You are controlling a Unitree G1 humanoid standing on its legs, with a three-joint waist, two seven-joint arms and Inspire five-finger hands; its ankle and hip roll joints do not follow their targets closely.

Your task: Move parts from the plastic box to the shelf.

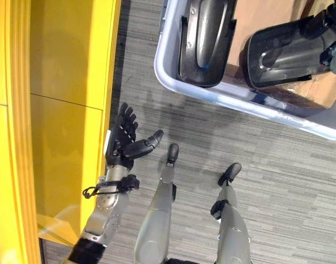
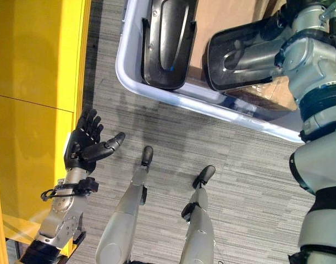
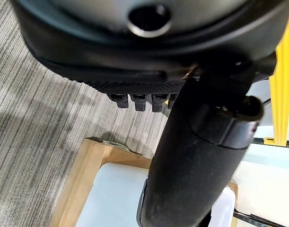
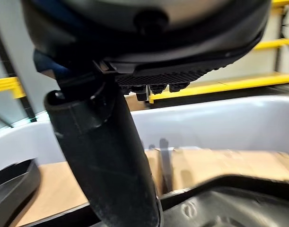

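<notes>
A pale plastic box with a cardboard floor stands on the carpet and holds two black moulded parts. One part lies at the box's left end, the other at its right. My right hand is over the right part's far edge; in the right wrist view its fingers look straight, and its thumb reaches down to that part. My left hand hangs open and empty beside the yellow shelf, its fingers spread.
The yellow shelf's deck runs along the left, close to my left hand. Grey carpet lies between shelf and box. In the left wrist view, a cardboard box with something white in it stands on the floor.
</notes>
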